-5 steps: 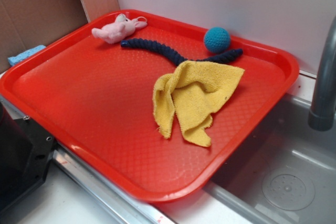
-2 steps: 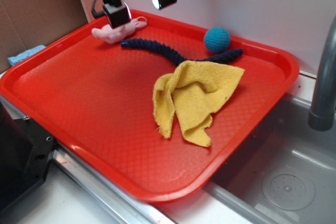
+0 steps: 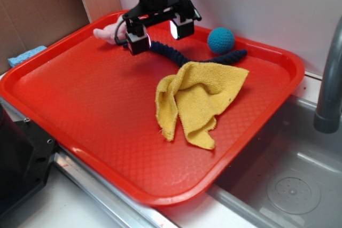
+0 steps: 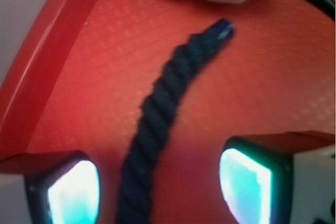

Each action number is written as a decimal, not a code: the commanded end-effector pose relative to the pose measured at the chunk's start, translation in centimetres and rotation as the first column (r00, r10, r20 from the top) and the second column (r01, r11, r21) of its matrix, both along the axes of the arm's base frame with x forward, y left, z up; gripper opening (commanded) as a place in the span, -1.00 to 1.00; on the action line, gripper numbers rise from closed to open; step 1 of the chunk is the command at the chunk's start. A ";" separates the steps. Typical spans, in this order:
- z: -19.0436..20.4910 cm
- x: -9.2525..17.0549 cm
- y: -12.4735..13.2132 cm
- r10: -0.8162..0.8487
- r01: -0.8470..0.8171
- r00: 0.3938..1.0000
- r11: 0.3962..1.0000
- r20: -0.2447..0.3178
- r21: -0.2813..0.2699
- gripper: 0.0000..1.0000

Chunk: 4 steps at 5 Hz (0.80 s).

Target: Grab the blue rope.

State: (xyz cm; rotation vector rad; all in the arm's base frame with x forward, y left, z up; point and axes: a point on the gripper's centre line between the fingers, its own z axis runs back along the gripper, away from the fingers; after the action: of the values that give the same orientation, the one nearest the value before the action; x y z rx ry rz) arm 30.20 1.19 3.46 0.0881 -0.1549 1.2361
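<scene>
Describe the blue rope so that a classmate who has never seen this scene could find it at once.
On the red tray, look along the far side, under the open gripper. The blue rope curves from the pink toy towards the teal ball, partly under the yellow cloth. It alone is long, thin, dark and twisted.

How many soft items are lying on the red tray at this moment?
4: pink plush toy at the far left corner, blue rope curving along the back, teal ball behind it, yellow cloth mid-tray covering part of the rope.
</scene>
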 end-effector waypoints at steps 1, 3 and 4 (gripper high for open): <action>-0.6 0.8 0.2 -0.020 0.021 0.999 0.999 0.035 -0.024 1.00; -1.5 0.7 0.1 0.002 -0.002 0.999 1.000 0.054 -0.012 -1.00; -1.3 0.5 0.3 -0.029 0.030 0.999 0.999 0.045 -0.021 -1.00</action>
State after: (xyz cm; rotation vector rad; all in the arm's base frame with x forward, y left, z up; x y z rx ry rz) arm 30.88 0.67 1.62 0.0583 -0.1610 1.2004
